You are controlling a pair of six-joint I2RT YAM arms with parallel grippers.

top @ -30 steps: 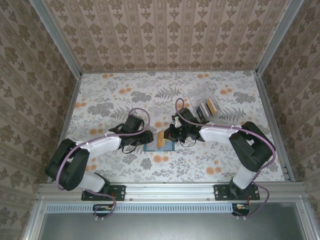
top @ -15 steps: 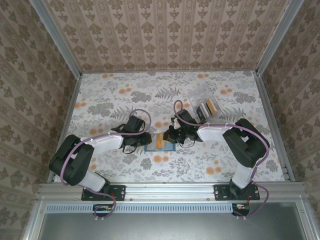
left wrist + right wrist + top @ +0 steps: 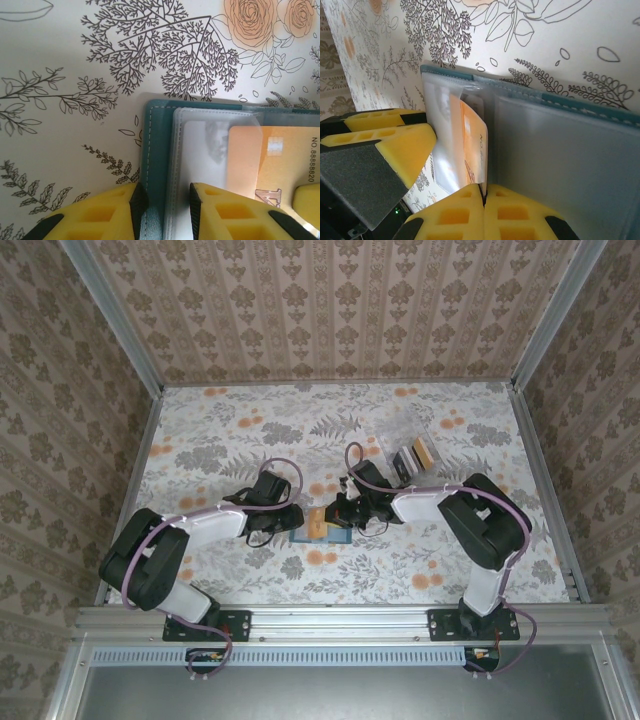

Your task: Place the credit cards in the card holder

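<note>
Card holder pinned by left gripper; right gripper pinching the orange card, seemingly half-slotted; we see other cards waiting.

On my feed: table white with grey fern sprays and orange roses. Walls tan, striped with brown floral medallions. Card holder teal, pale stitching, frosted clear pockets. Credit card in it orange-yellow with dark numerals; I also see it orange from the right wrist. Both grippers, left gripper and right gripper, have yellow pads with black trim. Arms white and black, purple cables.
</note>
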